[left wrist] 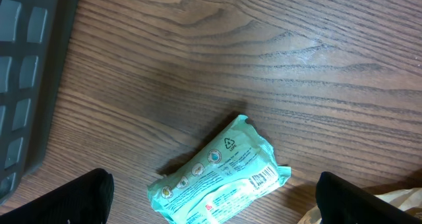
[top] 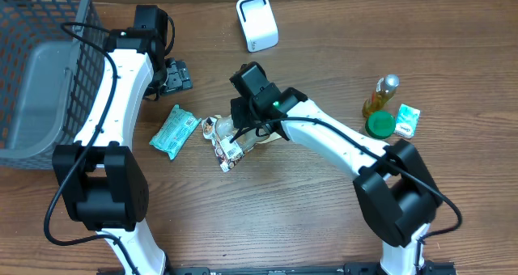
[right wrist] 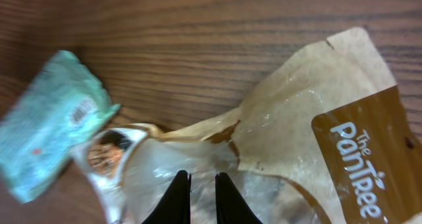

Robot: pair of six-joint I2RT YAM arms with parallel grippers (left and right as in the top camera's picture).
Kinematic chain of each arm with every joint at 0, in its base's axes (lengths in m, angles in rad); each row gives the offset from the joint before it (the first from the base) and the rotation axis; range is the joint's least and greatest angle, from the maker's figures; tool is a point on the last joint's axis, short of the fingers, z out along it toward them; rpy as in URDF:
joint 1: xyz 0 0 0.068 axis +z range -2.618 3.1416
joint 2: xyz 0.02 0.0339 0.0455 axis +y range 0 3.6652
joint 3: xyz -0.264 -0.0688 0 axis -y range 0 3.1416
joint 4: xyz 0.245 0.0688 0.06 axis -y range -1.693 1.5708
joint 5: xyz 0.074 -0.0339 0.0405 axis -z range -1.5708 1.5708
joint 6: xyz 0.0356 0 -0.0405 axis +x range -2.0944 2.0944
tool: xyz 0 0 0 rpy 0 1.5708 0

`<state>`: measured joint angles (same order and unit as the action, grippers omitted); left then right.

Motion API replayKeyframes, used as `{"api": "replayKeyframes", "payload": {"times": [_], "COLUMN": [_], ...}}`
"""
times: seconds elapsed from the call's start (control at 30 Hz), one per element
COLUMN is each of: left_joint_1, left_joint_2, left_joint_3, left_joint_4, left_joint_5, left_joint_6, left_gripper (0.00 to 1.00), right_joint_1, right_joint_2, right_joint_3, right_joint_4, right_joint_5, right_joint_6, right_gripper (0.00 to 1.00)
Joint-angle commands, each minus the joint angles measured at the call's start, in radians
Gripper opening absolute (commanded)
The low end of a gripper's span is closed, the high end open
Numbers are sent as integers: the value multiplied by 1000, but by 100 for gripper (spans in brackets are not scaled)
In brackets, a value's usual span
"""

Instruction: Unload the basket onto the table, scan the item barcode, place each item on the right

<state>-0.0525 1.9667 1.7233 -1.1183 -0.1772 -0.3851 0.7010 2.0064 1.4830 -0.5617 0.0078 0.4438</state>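
Observation:
A brown and clear snack bag [top: 224,139] lies crumpled at the table's middle; in the right wrist view its brown panel [right wrist: 356,151] reads "The PanTree". My right gripper [top: 243,123] is down on the bag, its fingers [right wrist: 179,191] nearly together and pinching the clear film. A teal packet [top: 174,131] lies flat just left of the bag, with a barcode [left wrist: 264,178] showing near its end. My left gripper [left wrist: 211,179] hovers open behind the packet, touching nothing. The white scanner [top: 257,22] stands at the back of the table.
A grey plastic basket [top: 48,73] fills the far left. At the right stand a yellow bottle [top: 382,95], a green lid [top: 379,124] and a small teal box [top: 407,121].

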Motion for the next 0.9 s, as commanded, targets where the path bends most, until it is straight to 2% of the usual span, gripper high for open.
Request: {"api": "replayKeyframes", "payload": {"times": [0.0,0.3,0.53,0.63,0.87], "left_joint_1": [-2,-2,-2,-2,-2], "left_joint_2": [8,8,8,8,8], "left_joint_3": [19,19,19,19,19], "left_joint_4": [0,0,0,0,0], "left_joint_5": [-13,-13,-13,-13,-13], "left_joint_6": [15,15,15,15,15], "left_gripper": [100,100,100,99,100], "right_joint_1": [3,3,3,3,3], "right_joint_2": [67,86,86,85,77], "right_joint_3": [14,14,14,17,64], "right_joint_4": [3,-106,-238,-262,-283], "right_joint_5": [14,14,13,-45,-206], "right_joint_6": [-3,-3,58,61,60], "right_gripper": [11,11,11,11,22]}}
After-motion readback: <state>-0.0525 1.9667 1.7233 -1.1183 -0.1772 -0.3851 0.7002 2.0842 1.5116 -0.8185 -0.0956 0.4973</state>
